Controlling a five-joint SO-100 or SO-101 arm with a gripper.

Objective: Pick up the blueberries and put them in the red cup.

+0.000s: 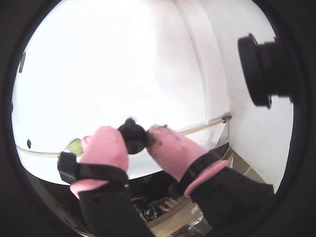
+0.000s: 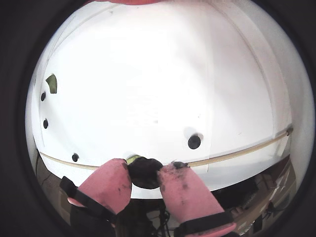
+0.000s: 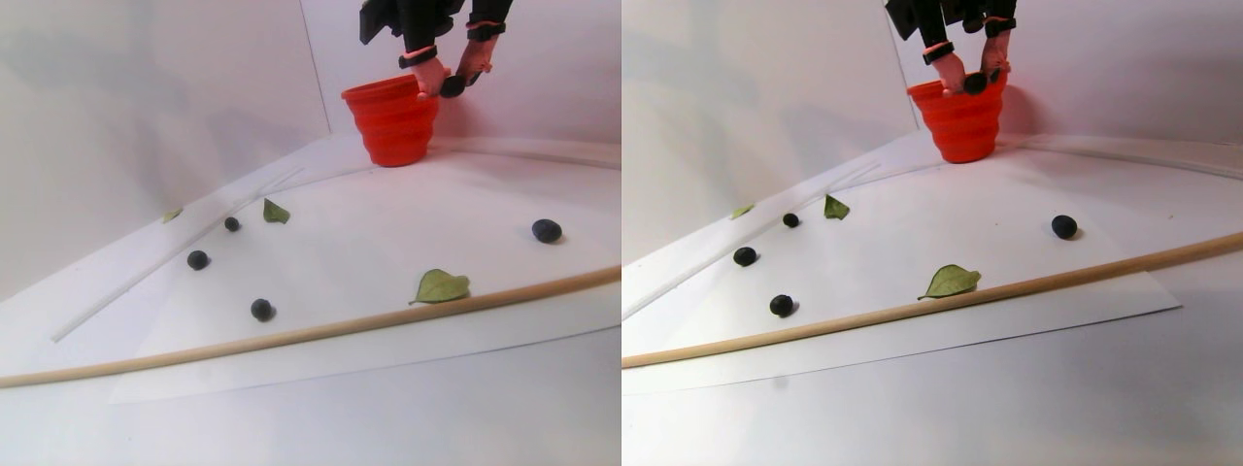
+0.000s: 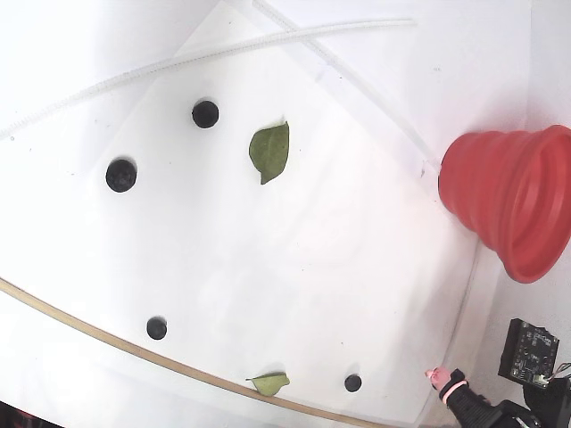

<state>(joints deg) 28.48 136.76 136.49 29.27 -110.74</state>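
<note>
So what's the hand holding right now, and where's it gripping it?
A blueberry, pinched across its middle between the two pink fingertips of the hand, in the air away from the red cup.

A white worktop (image 4: pixel 357 232) carries the red cup (image 4: pixel 508 201) near the back wall, four blueberries (image 4: pixel 120 175) scattered well apart, and green leaves (image 4: pixel 270 152) — one just beside the thin wooden rod (image 3: pixel 291 335) crossing the front edge.
</note>
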